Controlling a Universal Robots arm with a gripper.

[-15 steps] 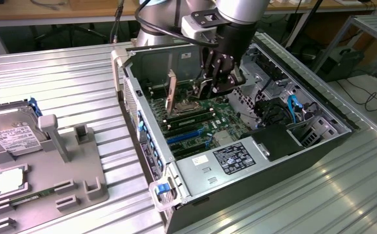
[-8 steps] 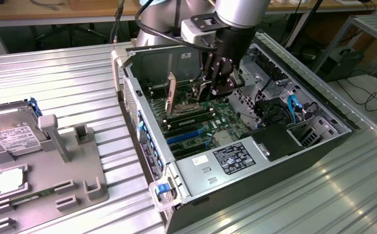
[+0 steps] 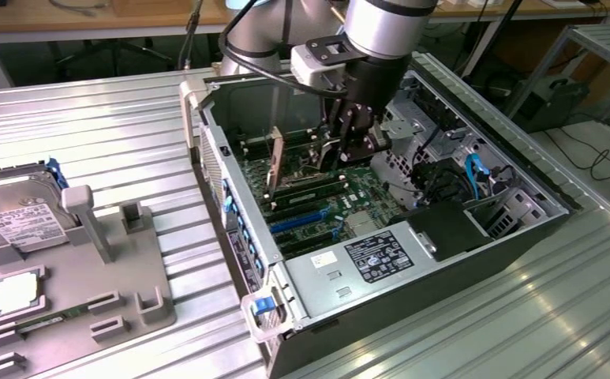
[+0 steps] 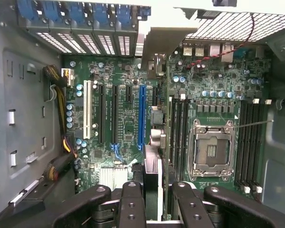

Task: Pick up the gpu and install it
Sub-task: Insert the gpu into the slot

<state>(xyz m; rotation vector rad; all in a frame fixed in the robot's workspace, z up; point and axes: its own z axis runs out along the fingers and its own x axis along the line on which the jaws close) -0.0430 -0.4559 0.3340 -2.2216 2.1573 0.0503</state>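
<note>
Ribbed metal tabletop (image 3: 105, 118), wooden benches (image 3: 94, 20) behind, cables (image 3: 600, 158) on pale floor.

Matt black plastic gripper (image 4: 152, 199) fingers; between them, a thin dark circuit card (image 4: 151, 185), its beige metal bracket (image 4: 154, 45) dull. Beneath, glossy green motherboard (image 4: 128, 128); around, brushed grey steel case (image 3: 316, 272).

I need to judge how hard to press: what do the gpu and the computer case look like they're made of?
The gpu, upright in the gripper above the board, looks like rigid circuit board, with a pale bracket strip facing the case wall, probably stamped metal. The computer case looks like bare sheet steel: dull grey, folded edges, punched holes.
</note>
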